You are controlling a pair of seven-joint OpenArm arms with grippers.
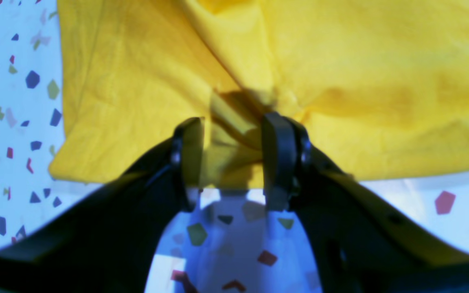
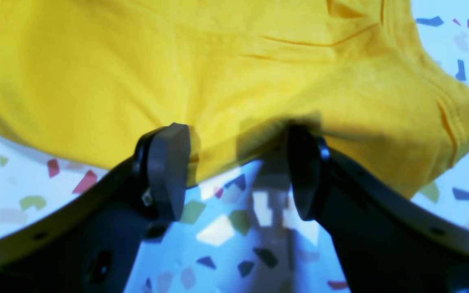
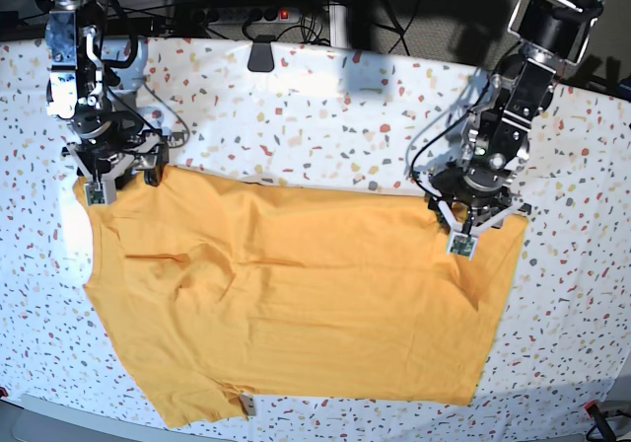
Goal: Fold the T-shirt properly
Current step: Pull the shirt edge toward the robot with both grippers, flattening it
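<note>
The orange-yellow T-shirt (image 3: 296, 294) lies spread flat on the speckled table, with a few creases on its left half. My left gripper (image 3: 461, 233) is at the shirt's far right corner. In the left wrist view (image 1: 232, 134) its jaws stand partly apart, with a bunched fold of the shirt (image 1: 360, 61) between them. My right gripper (image 3: 104, 187) is at the shirt's far left corner. In the right wrist view (image 2: 236, 138) its jaws are wide apart and straddle the edge of the shirt (image 2: 96, 61). A stitched hem (image 2: 454, 122) shows to the right of it.
The white table cover (image 3: 345, 116) with coloured flecks reaches past the shirt on all sides. A dark clip-like object (image 3: 261, 55) sits at the table's back edge, with cables behind it. A sleeve (image 3: 222, 403) lies near the front edge.
</note>
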